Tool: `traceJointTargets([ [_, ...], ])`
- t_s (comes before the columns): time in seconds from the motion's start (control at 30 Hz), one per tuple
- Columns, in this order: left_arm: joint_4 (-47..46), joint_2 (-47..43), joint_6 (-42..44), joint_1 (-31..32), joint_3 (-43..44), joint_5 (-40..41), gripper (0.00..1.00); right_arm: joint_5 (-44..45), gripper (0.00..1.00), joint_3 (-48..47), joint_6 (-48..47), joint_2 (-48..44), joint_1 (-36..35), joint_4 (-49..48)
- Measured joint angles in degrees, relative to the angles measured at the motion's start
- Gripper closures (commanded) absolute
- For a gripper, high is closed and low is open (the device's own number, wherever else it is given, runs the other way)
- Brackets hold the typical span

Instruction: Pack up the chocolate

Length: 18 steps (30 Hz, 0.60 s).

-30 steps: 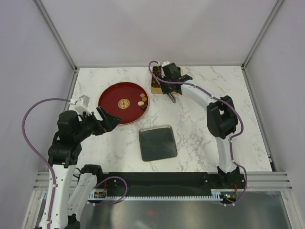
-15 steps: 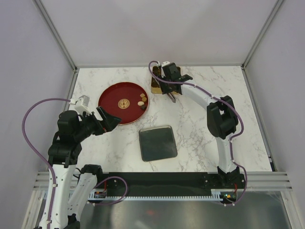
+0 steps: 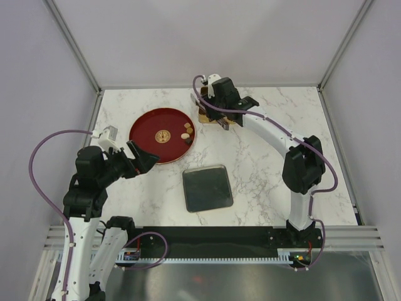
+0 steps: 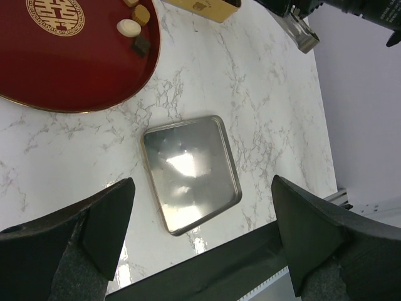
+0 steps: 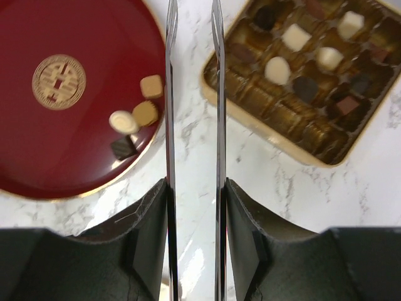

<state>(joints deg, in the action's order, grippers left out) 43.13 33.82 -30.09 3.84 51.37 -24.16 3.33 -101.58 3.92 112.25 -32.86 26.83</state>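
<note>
I fear the right gripper (image 5: 193,25), its thin jaws part-spread and empty above the gap between dish and box, could pinch two pieces at once or shove them aside, because the four loose chocolates (image 5: 123,121) huddle at the 3 o'clock rim of the red dish (image 5: 56,157). The gold box (image 5: 257,123), at 12 o'clock on the table (image 3: 263,163), holds several cream and dark pieces among bare cups. The left gripper (image 3: 139,158) hovers at the dish's 7 o'clock, jaws spread wide, holding nothing.

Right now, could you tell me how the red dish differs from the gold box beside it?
The red dish is round; the gold box is square. The dish holds four loose chocolates near one edge of its flat floor; the box keeps many more in separate cups. Both sit on the marble table and hold chocolates.
</note>
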Motion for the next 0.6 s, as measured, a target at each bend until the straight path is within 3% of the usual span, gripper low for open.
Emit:
traceJointTargets([
  [0.3,0.00,-1.03,0.00,0.00,-0.13,-0.07,0.02,-2.03,0.53,4.59,-2.78,-1.27,-7.67,6.58],
  [0.6,0.00,-1.40,0.00,0.00,-0.24,-0.07,0.02,-2.73,0.53,4.59,-4.94,-0.98,-8.83,11.85],
])
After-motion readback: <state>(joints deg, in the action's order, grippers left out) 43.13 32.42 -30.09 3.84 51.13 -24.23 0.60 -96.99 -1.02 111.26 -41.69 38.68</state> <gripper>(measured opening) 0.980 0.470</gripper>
